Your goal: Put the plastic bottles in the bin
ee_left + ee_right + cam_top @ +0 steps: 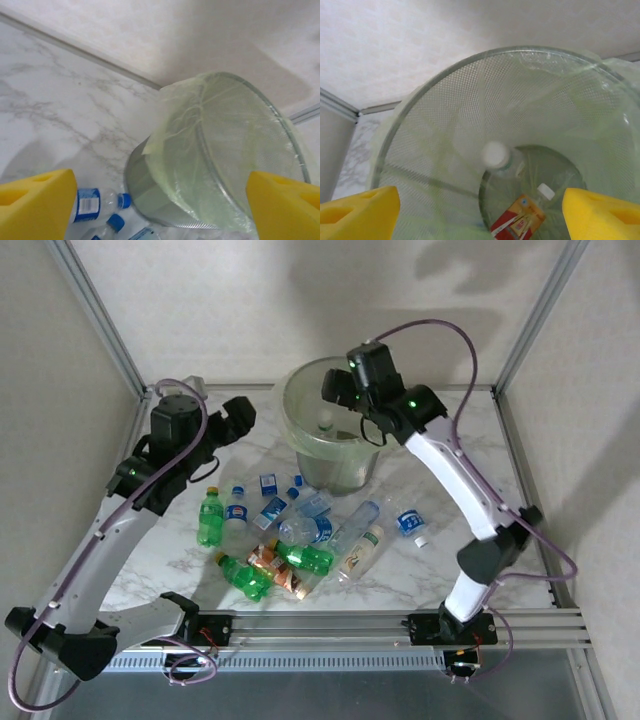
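The bin point(300, 405) is a round mesh bucket lined with a pale green bag, standing at the back middle of the table. My right gripper point(343, 400) hangs over its mouth, open and empty point(480, 215). Inside the bin lie a white-capped clear bottle point(496, 156) and a red-labelled bottle point(520, 223). Several plastic bottles lie in front of the bin: green ones point(209, 520), clear blue-labelled ones point(357, 523) and an orange-labelled one point(270, 561). My left gripper point(238, 418) is open and empty to the left of the bin point(215, 150), above blue-capped bottles point(92, 202).
The marble table is fenced by a metal frame, with a rail point(400, 625) along the near edge. Small blue-labelled bottles point(268, 483) lie close to the bin's base. A white-capped bottle lies at the right of the pile.
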Motion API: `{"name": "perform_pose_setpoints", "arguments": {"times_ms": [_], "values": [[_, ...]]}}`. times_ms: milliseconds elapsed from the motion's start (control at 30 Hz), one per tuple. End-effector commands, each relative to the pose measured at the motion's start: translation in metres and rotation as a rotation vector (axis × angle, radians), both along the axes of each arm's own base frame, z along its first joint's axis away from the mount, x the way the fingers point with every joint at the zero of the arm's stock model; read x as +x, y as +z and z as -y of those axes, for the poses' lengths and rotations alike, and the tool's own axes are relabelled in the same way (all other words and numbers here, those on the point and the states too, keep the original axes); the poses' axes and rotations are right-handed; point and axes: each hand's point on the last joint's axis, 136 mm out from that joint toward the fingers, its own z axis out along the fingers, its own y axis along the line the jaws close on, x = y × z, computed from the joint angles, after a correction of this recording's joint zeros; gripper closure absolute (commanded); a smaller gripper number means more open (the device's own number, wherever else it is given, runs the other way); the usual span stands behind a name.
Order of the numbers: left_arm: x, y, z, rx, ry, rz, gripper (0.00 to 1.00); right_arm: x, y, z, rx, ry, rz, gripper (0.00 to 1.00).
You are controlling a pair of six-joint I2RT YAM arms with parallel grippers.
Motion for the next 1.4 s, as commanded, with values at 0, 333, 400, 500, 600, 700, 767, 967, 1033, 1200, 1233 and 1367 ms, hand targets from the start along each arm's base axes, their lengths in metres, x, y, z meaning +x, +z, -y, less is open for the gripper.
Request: {"name": "perform_pose_setpoints", "arguments": {"times_ms": [0,333,400,500,600,700,767,967,1033,1200,1233,1367], "values": [[-0.008,-0.022,-0.012,0.01,0.049,-0.081,0.14,-0.04,0.013,-0.005,0.065,0.087,0.033,0.15],[-0.037,-0.076,-0.018,-0.033,0.054,-0.187,0.16,-0.093,-0.054,0.029,0.043,0.039,-0.096,0.15],[-0.038,-0.081,-0.011,-0.084,0.033,-0.186,0.17,-0.102,-0.069,0.048,0.013,-0.021,-0.138,0.14],[-0.036,-0.077,-0.004,-0.131,0.009,-0.162,0.18,-0.115,-0.088,0.066,-0.011,-0.066,-0.19,0.1],[-0.032,-0.077,0.002,-0.178,-0.001,-0.143,0.18,-0.127,-0.11,0.087,-0.091,-0.124,-0.262,0.09],[-0.024,-0.073,0.016,-0.22,-0.047,-0.137,0.19,-0.137,-0.141,0.107,-0.172,-0.166,-0.351,0.05],[-0.019,-0.065,0.021,-0.225,-0.067,-0.129,0.2,-0.142,-0.163,0.12,-0.196,-0.207,-0.414,0.04],[-0.016,-0.039,0.02,-0.202,-0.079,-0.082,0.19,-0.137,-0.217,0.144,-0.205,-0.252,-0.559,0.02],[-0.017,-0.035,0.02,-0.196,-0.084,-0.068,0.19,-0.13,-0.223,0.148,-0.23,-0.27,-0.56,0.02],[-0.015,-0.04,0.019,-0.189,-0.072,-0.076,0.18,-0.117,-0.245,0.153,-0.269,-0.275,-0.591,0.03],[-0.014,-0.041,0.02,-0.199,-0.075,-0.075,0.18,-0.115,-0.25,0.154,-0.281,-0.276,-0.599,0.03],[-0.008,-0.045,0.024,-0.21,-0.08,-0.075,0.18,-0.11,-0.271,0.16,-0.285,-0.258,-0.634,0.03]]}}
